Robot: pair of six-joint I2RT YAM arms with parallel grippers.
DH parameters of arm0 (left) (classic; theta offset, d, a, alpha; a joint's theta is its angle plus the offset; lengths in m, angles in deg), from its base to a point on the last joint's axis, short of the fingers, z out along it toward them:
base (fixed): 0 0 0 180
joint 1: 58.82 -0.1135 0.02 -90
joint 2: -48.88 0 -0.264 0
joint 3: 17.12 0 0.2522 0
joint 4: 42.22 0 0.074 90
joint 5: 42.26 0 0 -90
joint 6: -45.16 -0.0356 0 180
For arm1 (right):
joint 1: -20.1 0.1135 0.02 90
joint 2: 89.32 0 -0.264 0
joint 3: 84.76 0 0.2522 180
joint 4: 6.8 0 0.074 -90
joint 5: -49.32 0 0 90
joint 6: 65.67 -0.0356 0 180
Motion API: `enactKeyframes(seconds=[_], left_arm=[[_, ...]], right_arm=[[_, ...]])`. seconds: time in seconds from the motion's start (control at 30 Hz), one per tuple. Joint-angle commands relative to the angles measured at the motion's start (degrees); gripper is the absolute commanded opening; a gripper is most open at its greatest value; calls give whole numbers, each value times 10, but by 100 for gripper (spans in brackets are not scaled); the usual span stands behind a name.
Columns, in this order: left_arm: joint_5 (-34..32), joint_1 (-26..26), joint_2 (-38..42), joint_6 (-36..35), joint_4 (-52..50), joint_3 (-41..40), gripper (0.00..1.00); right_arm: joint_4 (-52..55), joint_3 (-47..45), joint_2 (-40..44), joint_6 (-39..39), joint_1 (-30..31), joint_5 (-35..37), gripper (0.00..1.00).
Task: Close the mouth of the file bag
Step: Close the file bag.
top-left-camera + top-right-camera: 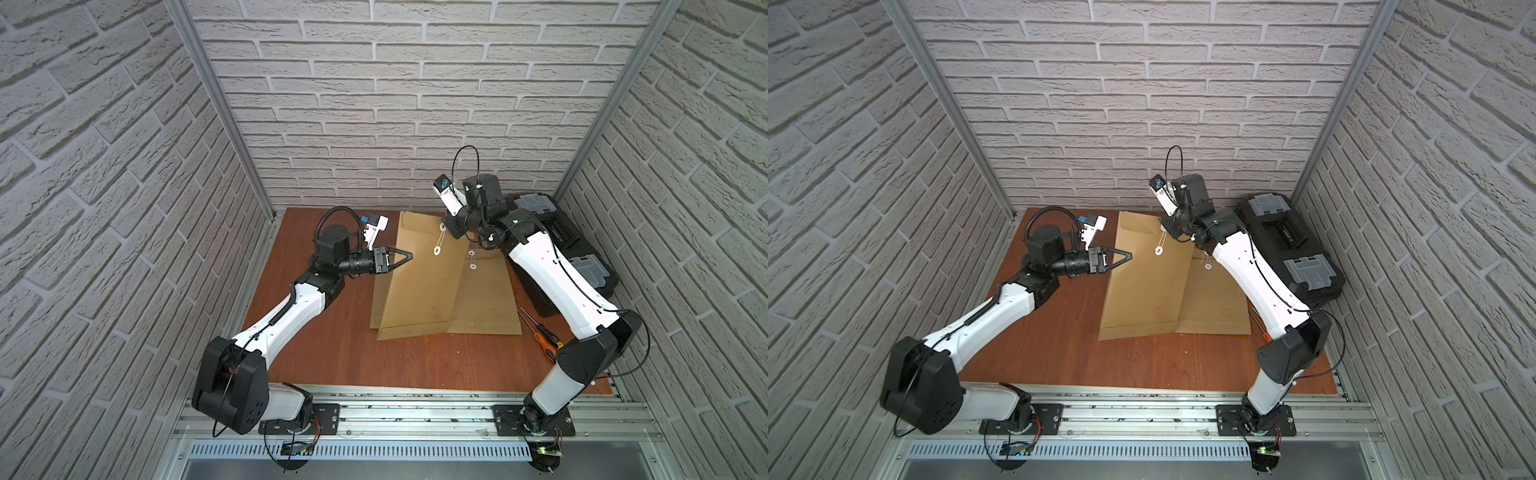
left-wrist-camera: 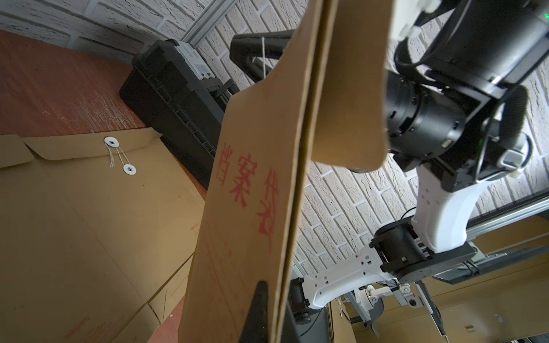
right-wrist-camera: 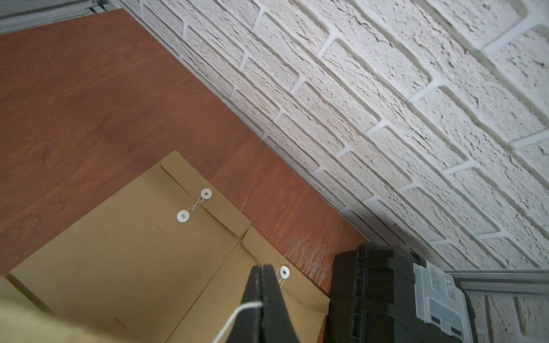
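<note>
Left gripper: fingers clamped on the side edge of the brown kraft-paper file bag. The bag is mid-worktop towards the back, tilted up off two flat brown envelopes lying on the red-brown wooden worktop. Red print shows on its lower face. Right gripper: fingers pinched tight on the thin white string, up by the bag's flap. Black plastic toolbox sits at the back right.

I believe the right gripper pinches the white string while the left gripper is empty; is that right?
Not quite: the left wrist view shows the left gripper shut on the file bag; the right gripper does pinch the white string.
</note>
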Motion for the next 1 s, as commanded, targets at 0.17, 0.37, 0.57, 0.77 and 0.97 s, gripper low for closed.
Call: enactKeyframes(seconds=[0.17, 0.37, 0.57, 0.77, 0.97], left_arm=[[-4, 5, 14, -34, -23, 15, 0], [-29, -6, 23, -41, -39, 12, 0], [-35, -10, 21, -41, -38, 11, 0], [-35, -5, 23, -42, -35, 9, 0], [-37, -5, 32, -43, -37, 4, 0]], right_arm=[[54, 57, -19, -8, 45, 2, 3], [121, 91, -29, -33, 64, 28, 3], [183, 106, -28, -83, 63, -51, 3], [205, 151, -56, -113, 59, -129, 2], [210, 170, -71, -138, 54, -169, 2]])
